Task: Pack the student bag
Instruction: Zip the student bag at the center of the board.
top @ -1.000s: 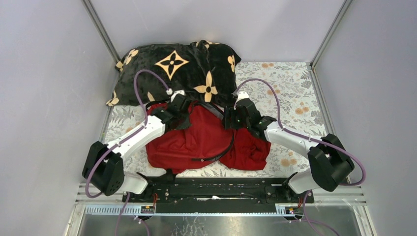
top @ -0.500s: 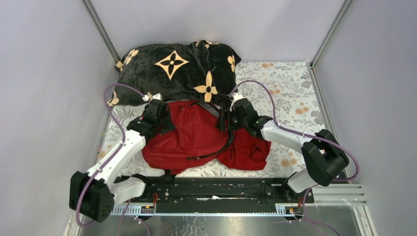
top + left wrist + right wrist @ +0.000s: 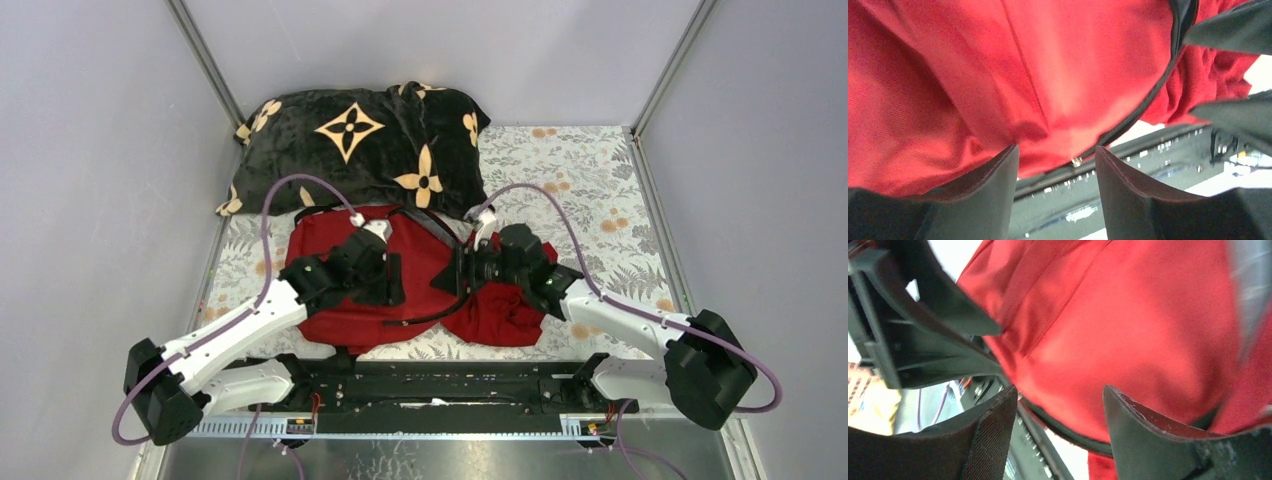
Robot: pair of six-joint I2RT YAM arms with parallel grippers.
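The student bag (image 3: 330, 305), a red backpack with a black zipper line (image 3: 440, 310), lies flat in the middle of the floral cloth. My left gripper (image 3: 393, 281) hangs over the bag's middle, pointing right, and it is open. In the left wrist view the left gripper (image 3: 1057, 150) has nothing between its fingers, with the student bag (image 3: 1058, 65) close above them. My right gripper (image 3: 447, 274) faces it from the right, open too. The right gripper (image 3: 1060, 390) is empty in the right wrist view, just off the red fabric (image 3: 1128, 330).
A black plush blanket with tan flowers (image 3: 360, 140) lies just behind the bag. A crumpled darker red cloth (image 3: 505, 315) sits at the bag's near right. The floral table cloth (image 3: 590, 180) shows bare at the right. The arms' black base rail (image 3: 440, 385) runs along the near edge.
My left arm swung from the bag's far left edge to over its middle, and its jaws went from shut to open. My right gripper drew back toward the near side.
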